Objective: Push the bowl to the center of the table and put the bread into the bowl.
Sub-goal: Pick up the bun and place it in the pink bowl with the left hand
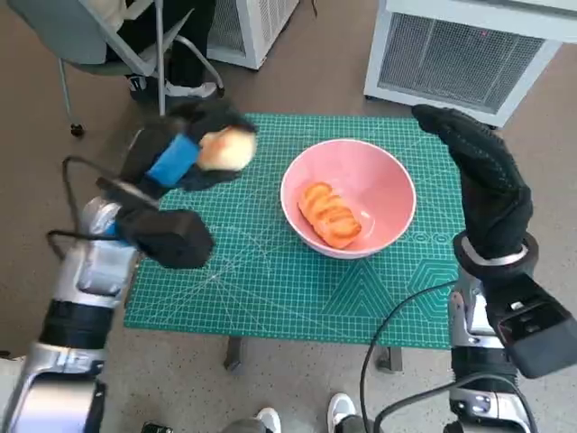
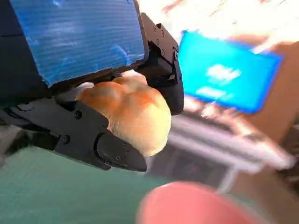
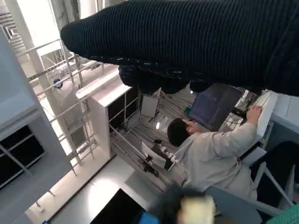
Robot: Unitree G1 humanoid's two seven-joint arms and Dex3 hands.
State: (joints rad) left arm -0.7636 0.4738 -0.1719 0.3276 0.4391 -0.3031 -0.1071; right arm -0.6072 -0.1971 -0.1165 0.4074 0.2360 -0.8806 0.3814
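Observation:
A pink bowl (image 1: pixel 350 200) stands near the middle of the green mat (image 1: pixel 270 271), with one glazed bread (image 1: pixel 330 216) lying inside it. My left hand (image 1: pixel 185 155) is raised over the mat's far left part and grips a round pale bread roll (image 1: pixel 226 150); in the left wrist view the roll (image 2: pixel 128 112) sits between the black fingers (image 2: pixel 100 142), with the bowl's pink rim (image 2: pixel 187 205) blurred below. My right hand (image 1: pixel 478 171) hovers to the right of the bowl, gloved fingers extended and holding nothing; the glove (image 3: pixel 187 42) covers the top of its own view.
A chair (image 1: pixel 99 36) and a person's feet stand beyond the table's far left. White cabinets (image 1: pixel 469 45) stand behind the table. A person in a pale top (image 3: pixel 215 149) sits at a desk in the right wrist view. Shoes (image 1: pixel 338 410) show at the near edge.

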